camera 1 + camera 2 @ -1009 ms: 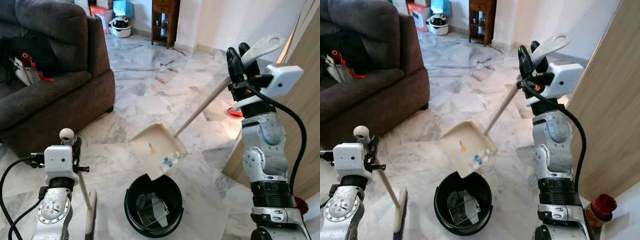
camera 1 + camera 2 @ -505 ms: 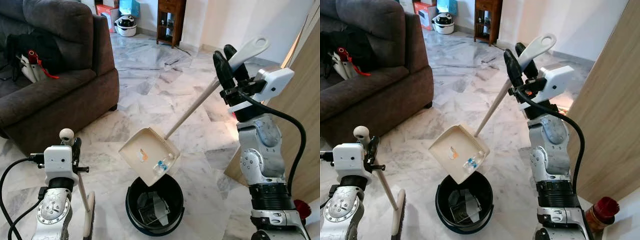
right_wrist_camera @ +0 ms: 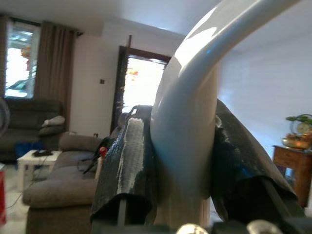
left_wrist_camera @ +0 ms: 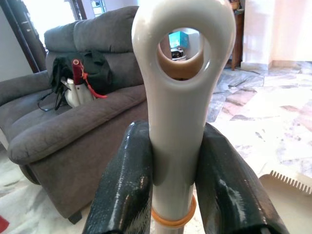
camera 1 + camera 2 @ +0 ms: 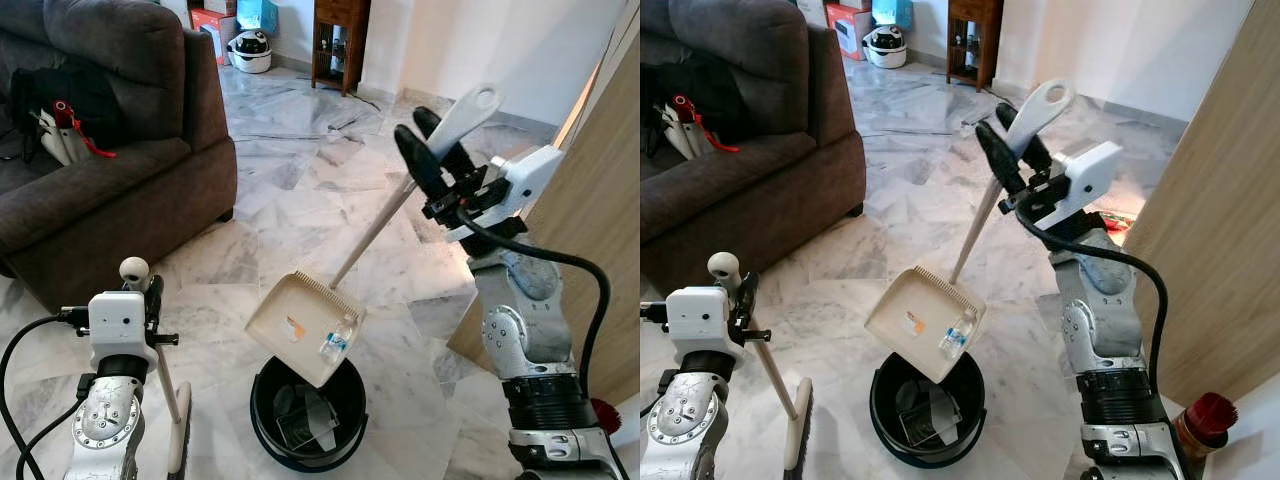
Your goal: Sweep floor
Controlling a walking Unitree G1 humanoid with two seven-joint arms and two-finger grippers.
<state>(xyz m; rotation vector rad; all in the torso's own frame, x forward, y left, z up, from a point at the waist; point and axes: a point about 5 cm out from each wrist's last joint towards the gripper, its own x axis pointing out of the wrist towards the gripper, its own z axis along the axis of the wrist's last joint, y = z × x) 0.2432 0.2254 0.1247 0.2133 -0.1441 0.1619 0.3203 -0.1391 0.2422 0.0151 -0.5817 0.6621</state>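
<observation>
Tipping of the dustpan (image 5: pixel 306 326) over the black bin (image 5: pixel 305 420), with its lower lip just above the bin's rim.

A small bottle and scraps are seen near the pan's low edge; these could be spilled onto the marble floor (image 5: pixel 300 190) beside the bin if the pan is swung sideways or tilted too fast. The right gripper (image 5: pixel 432 160) is raised well above the bin, fingers clamped on the pan's handle. The left gripper (image 4: pixel 170 185), beside the bin, is clamped on the broom (image 5: pixel 170 400), held upright.
</observation>
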